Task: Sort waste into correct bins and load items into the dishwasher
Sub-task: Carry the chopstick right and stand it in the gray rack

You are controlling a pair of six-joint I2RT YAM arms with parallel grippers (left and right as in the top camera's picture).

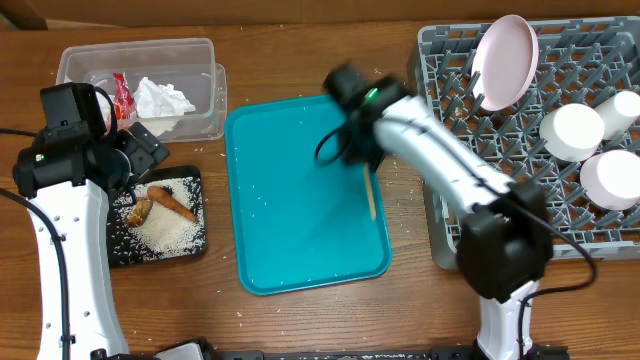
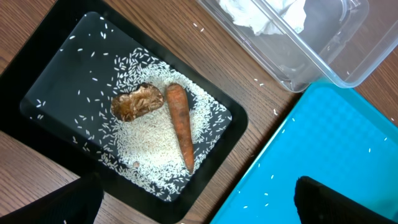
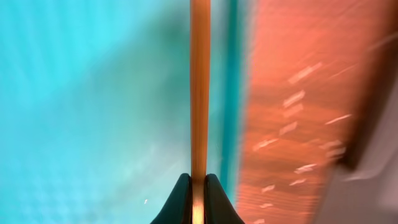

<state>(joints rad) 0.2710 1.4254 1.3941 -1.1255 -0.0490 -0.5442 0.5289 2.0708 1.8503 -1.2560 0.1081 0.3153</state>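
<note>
Right wrist view: the right tool (image 3: 198,186) is pinched tight on a wooden stick (image 3: 199,87) running straight ahead over the edge of the teal tray (image 3: 74,93). The left tool (image 2: 199,202) gapes wide, empty, above the black tray (image 2: 50,81).

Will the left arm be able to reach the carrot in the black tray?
Probably yes. The left hand hangs open right above the black tray. The carrot lies uncovered on the rice, though a brown lump sits close beside it.
</note>
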